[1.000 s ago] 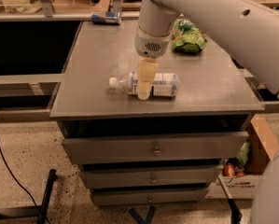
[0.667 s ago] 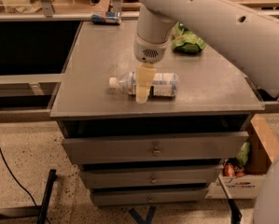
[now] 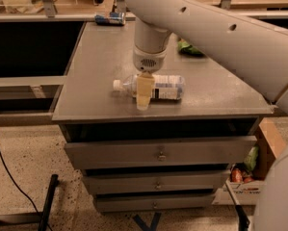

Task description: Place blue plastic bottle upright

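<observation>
Bench of grey metal with drawers (image 3: 100, 57) is overhung by the large pale grey robot arm (image 3: 148, 37). The clear, bluish plastic bottle (image 3: 167, 86) is laid on its side near the front edge, long axis left-right (white cap (image 3: 117, 84) leftward). The hand (image 3: 144, 91) is set directly over its cap-end shoulder, crosswise. Whether it is closed cannot be told.

The gripper (image 3: 143, 99) is showing pale cream at the front of the dull grey cabinet top (image 3: 95, 66), hanging from a whitish-grey arm (image 3: 216, 37). Against it, the blue plastic bottle (image 3: 166, 86) is showing clear bluish plastic, a white cap and a white-and-pale-blue label with dark print. A blue-and-silver can (image 3: 110, 18) is lying at the top's back edge, and a green bag (image 3: 189, 47) is sitting toward its back right.
</observation>
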You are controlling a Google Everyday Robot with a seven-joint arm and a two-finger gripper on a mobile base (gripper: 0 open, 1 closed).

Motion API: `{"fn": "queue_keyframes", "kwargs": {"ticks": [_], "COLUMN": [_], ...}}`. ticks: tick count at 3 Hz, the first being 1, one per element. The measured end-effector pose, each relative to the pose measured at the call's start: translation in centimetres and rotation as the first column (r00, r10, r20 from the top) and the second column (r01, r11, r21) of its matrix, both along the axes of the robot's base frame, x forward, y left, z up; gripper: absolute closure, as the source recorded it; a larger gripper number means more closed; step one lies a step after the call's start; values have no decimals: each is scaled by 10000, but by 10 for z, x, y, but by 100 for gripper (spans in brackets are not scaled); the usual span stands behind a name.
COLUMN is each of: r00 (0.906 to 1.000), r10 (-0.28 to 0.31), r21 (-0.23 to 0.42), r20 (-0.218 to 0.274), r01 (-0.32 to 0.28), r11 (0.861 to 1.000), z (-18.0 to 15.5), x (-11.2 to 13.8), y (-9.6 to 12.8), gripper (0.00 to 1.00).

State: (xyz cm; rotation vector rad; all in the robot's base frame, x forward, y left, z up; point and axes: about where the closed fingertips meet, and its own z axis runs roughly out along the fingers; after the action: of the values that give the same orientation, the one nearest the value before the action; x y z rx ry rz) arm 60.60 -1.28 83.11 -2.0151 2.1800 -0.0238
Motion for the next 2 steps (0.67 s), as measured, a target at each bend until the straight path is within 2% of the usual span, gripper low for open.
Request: {"fn": "queue_keyframes", "kwargs": {"ticks": [2], "r00": [9992], "r10": [19], "r21": [-595], "r20": [-403], "r01": [-43], "r11": [9982], "z": [-6], "x": [-7], "y": [10], "gripper": [55]}}
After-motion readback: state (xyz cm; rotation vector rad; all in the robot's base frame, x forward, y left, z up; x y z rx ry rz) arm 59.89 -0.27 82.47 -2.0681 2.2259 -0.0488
